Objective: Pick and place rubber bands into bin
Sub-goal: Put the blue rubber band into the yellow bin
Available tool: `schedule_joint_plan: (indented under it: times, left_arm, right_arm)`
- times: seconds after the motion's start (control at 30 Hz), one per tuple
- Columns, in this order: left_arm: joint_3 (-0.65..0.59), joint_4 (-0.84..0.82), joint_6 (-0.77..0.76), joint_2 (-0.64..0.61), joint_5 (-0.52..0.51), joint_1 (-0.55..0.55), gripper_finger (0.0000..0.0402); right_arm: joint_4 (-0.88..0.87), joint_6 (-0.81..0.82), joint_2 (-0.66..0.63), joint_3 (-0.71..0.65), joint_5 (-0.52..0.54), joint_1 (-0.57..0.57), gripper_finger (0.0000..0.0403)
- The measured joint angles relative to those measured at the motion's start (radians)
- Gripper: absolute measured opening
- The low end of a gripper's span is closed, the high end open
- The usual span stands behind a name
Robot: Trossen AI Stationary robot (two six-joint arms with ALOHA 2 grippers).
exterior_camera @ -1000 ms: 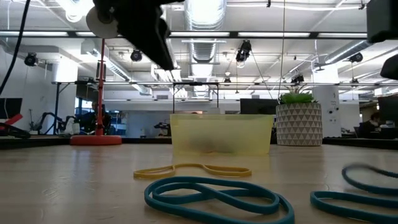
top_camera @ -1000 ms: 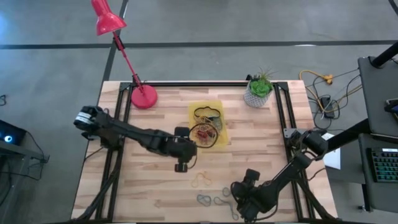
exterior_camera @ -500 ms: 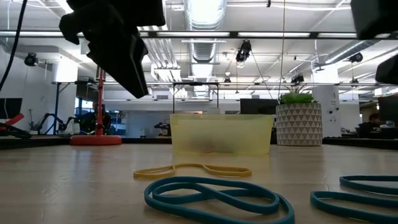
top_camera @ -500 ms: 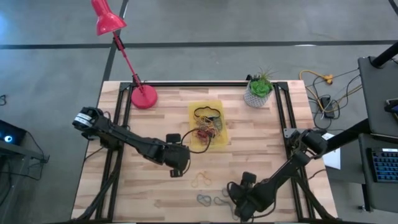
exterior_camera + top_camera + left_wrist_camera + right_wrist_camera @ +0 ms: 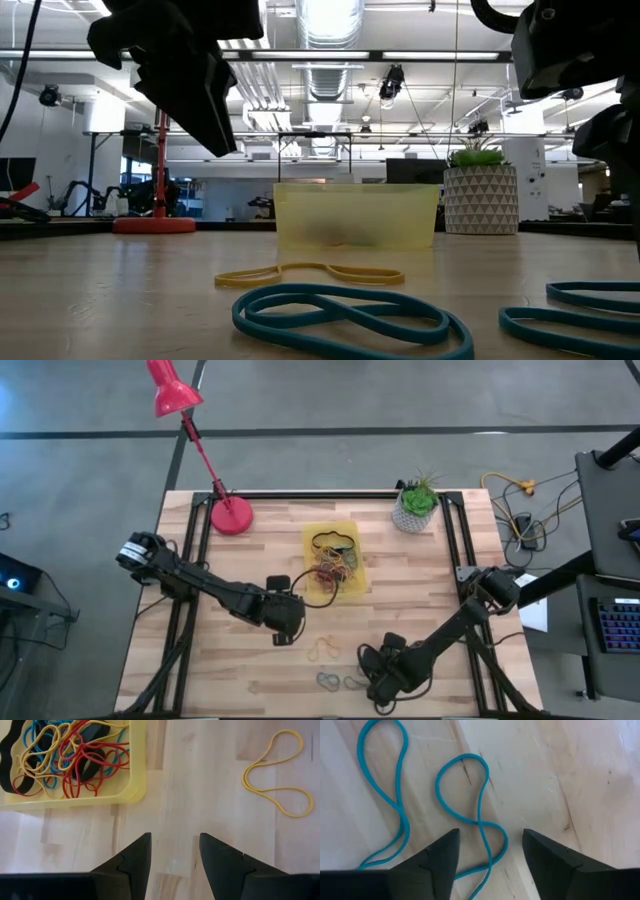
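Since a second ago, the right gripper (image 5: 377, 678) has been carried leftward along the near edge of the table, and the left gripper (image 5: 283, 630) has been drawn back from the bin (image 5: 350, 532) toward the near side. Both sets of jaws are held apart and nothing is gripped. In the right wrist view, a blue band (image 5: 475, 815) is seen on the wood directly between the right fingers (image 5: 432, 862), with a second blue band (image 5: 387, 805) beside it. Past the left fingers (image 5: 132, 857), bare table is seen, with a yellow band (image 5: 277, 775) off to one side.

The step in hand is judged to be a pick of the blue band. A straight descent is advised, so that one strand is pinched at the narrow waist of its figure-eight. Its long axis is laid roughly in line with the right arm's reach, one loop pointing away. Some other bands are heaped in the bin.
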Motion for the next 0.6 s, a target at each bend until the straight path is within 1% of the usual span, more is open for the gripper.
schedule_joint_plan:
  times: [0.1, 0.3, 0.37, 0.5, 0.53, 0.57, 0.6]
  left_arm:
    - [0.0, -0.001, 0.0, 0.0, 0.0, -0.004, 0.0151]
    - [0.0, -0.005, 0.0, -0.001, 0.0, -0.006, 0.0151]
    - [0.0, -0.017, 0.0, -0.002, 0.0, -0.006, 0.0151]
    - [0.0, -0.071, -0.001, -0.009, 0.0, -0.006, 0.0151]
    - [0.0, -0.09, -0.002, -0.013, 0.0, -0.006, 0.0151]
    - [0.0, -0.11, -0.004, -0.018, 0.0, -0.006, 0.0151]
    - [0.0, -0.127, -0.01, -0.023, -0.001, -0.006, 0.0151]
  right_arm:
    - [0.0, 0.007, 0.014, 0.0, -0.006, 0.0, 0.0161]
    - [0.016, -0.004, 0.036, 0.002, -0.024, -0.003, 0.0048]
    - [0.024, -0.014, 0.039, 0.002, -0.039, -0.018, 0.0019]
    - [0.03, -0.054, 0.024, 0.0, -0.117, -0.086, 0.0009]
    - [0.034, -0.063, 0.008, -0.003, -0.11, -0.105, 0.0008]
    - [0.034, -0.078, -0.009, -0.004, -0.082, -0.125, 0.0008]
    - [0.035, -0.097, -0.032, -0.005, -0.029, -0.148, 0.0008]
